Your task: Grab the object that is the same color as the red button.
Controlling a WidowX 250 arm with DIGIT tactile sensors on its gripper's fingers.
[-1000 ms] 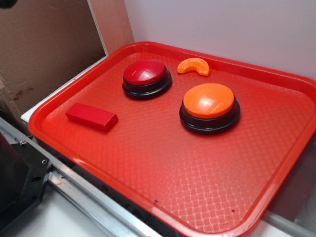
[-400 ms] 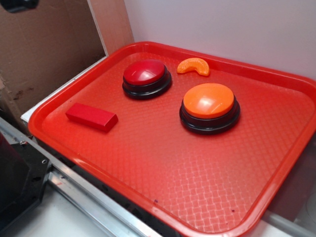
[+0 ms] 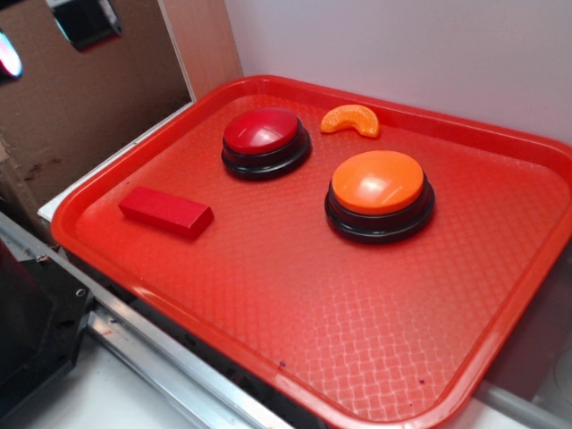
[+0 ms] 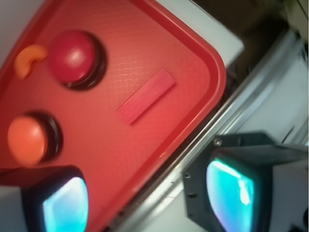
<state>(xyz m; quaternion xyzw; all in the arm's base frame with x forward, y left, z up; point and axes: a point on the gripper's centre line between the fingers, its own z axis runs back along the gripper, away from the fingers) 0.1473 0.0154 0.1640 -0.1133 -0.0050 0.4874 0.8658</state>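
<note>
My tool (image 4: pixel 147 198) hangs high above the near-left corner of the red tray (image 3: pixel 295 357), its two fingers spread wide apart and holding nothing; in the wrist view one finger (image 4: pixel 60 203) sits over the tray's edge and the other (image 4: pixel 241 183) hangs past it, over the metal rail (image 3: pixel 170 362) and pale counter (image 3: pixel 98 398). From the outside view only dark bits of the tool (image 3: pixel 85 20) show at the top left, in front of the brown cardboard (image 3: pixel 80 107). A plain white wall (image 3: pixel 402 54) stands behind the tray.

On the tray I count two buttons, one block and one orange slice. The red block (image 3: pixel 166 211) lies flat near the tray's left rim, untouched, well apart from my tool. The red button (image 3: pixel 265 141) sits toward the tray's far-left part, the orange button (image 3: pixel 379 193) near the tray's middle, and the orange slice (image 3: pixel 350 120) by the tray's far rim, between the two buttons.

Compared with a moment ago, nothing on the tray has shifted; more of my tool now shows at the top left of the outside view.
</note>
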